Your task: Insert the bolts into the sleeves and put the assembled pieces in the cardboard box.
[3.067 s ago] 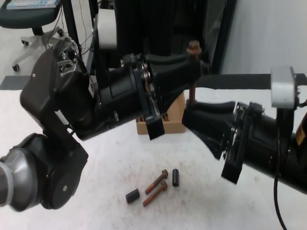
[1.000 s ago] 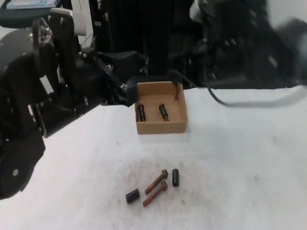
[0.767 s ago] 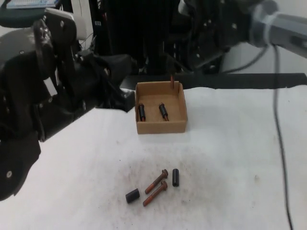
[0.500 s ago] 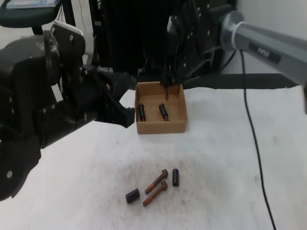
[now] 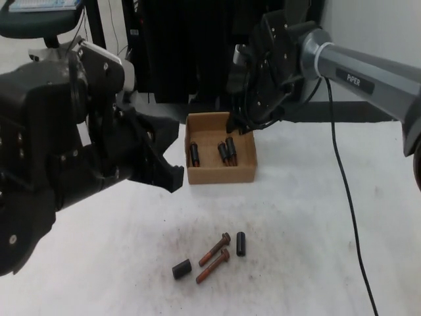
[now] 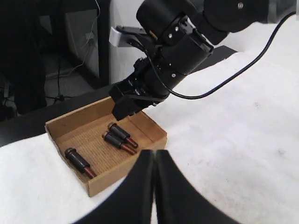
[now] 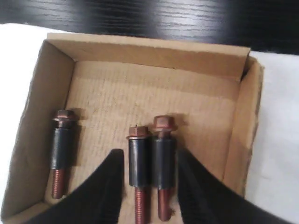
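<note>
White counter [image 5: 316,217] holds the cardboard box [image 5: 220,175], now with 3 assembled pieces [image 7: 158,154], 1 just dropped by the right claw [image 7: 149,161], spread empty above; left claw [image 6: 154,154] is together; 2 bolts [image 5: 214,250], 2 sleeves [image 5: 241,243] remain.

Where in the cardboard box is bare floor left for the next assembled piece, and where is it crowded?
Bare floor: the strip between the lone assembly and the pair, and the band along the cardboard box's far wall beyond the bolt heads. Crowded: around the pair, which the open right gripper straddles.
</note>
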Controlling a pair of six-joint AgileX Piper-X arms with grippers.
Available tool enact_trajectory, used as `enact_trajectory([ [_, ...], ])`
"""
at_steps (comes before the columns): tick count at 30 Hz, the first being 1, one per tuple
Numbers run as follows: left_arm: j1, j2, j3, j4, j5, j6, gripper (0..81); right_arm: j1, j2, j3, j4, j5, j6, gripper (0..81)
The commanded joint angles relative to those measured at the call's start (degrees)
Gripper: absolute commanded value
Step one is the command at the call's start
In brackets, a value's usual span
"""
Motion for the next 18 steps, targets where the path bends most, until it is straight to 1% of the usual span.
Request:
enact_trajectory([
  [1, 0.11, -0.68, -0.03, 0.83, 1.95, 0.21, 0.2, -0.73, -0.65, -0.97, -0.17, 0.03, -1.1, 36.2],
  [3, 0.11, -0.68, -0.03, 0.81, 3.82, 0.21, 0.2, -0.92, -1.24, -0.96, 0.75, 0.03, -1.1, 34.9],
  [5, 0.11, -0.68, -0.03, 0.99, 6.21, 0.21, 0.2, -0.89, -2.46, -0.96, 3.07, 0.03, -0.64, 27.8],
  [9, 0.11, -0.68, -0.03, 5.14, 10.35, -0.03, 0.2, -0.89, -6.54, -0.96, 9.01, 0.03, -2.35, 1.1],
  [14, 0.11, 0.0, -0.14, 13.42, 14.29, -0.02, 0.2, -0.73, -15.43, 1.91, 9.11, 0.93, -2.61, 0.3],
  [18, 0.11, 1.3, -2.09, 20.74, 14.1, -0.17, 0.2, -0.73, -25.2, 8.54, 10.38, 0.92, -2.37, 0.3],
])
